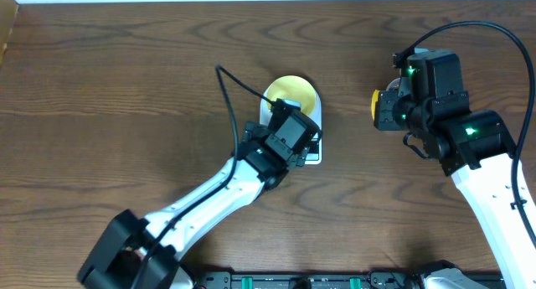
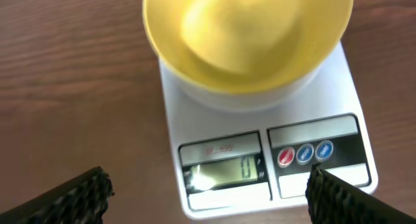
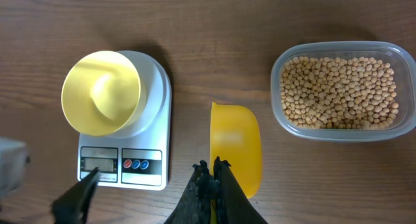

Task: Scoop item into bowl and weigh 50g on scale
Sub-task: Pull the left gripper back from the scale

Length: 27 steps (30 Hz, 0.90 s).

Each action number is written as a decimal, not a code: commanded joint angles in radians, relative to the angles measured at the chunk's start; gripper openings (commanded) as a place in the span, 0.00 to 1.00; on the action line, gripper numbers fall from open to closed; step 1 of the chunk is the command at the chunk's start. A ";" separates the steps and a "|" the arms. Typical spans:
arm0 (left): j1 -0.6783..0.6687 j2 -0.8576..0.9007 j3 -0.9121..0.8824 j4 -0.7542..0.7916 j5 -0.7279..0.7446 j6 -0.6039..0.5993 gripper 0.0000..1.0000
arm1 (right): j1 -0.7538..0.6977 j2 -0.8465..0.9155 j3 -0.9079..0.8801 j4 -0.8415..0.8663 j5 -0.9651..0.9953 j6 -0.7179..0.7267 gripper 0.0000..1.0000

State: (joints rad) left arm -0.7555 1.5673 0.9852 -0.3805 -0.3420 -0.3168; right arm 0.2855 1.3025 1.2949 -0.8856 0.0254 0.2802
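Two directions lie open from the scoop (image 3: 235, 146), and the coming move turns on the right-hand one. In the right wrist view the tub (image 3: 338, 134) of beans (image 3: 338, 87) sits to the scoop's right, near but apart. The bowl (image 3: 101, 93) on the scale (image 3: 157, 120) sits farther off to its left. We read the scoop's long axis as running straight out from the right gripper (image 3: 213, 171), approx parallel to the tub's short side. It'd need to swing & tip sideways to get its lip into the beans. Right arm is clearly nearer the tub. We can't see the tub in the overhead view, prob. hidden under that arm.

Right gripper: jaws fully closed, pinching the scoop's handle. Scoop looks empty. Wrist is held above the table, looking down at a clear tilt.

Left gripper (image 2: 208, 178): fingers spread wide, holding nothing, hovering low over the scale's front edge w/ the display (image 2: 224, 171) & buttons (image 2: 304, 154) btwn the tips. Left arm reaches in from the near-left in the overhead view. Display reading is too blurred to tell.

Bowl sits toward the scale's back, no beans in it that we can see. So, in our judgement, the first scoop is the step in hand.
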 commanded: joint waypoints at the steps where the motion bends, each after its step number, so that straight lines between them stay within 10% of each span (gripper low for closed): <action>1: 0.000 -0.055 -0.011 -0.054 0.024 0.008 0.98 | -0.003 -0.001 0.019 0.002 -0.002 -0.009 0.01; 27: 0.000 -0.280 -0.011 -0.214 0.178 0.085 0.98 | -0.003 -0.001 0.019 0.007 0.048 -0.008 0.01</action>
State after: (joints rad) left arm -0.7555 1.2930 0.9848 -0.5858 -0.1772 -0.2649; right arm 0.2855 1.3025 1.2949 -0.8825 0.0391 0.2802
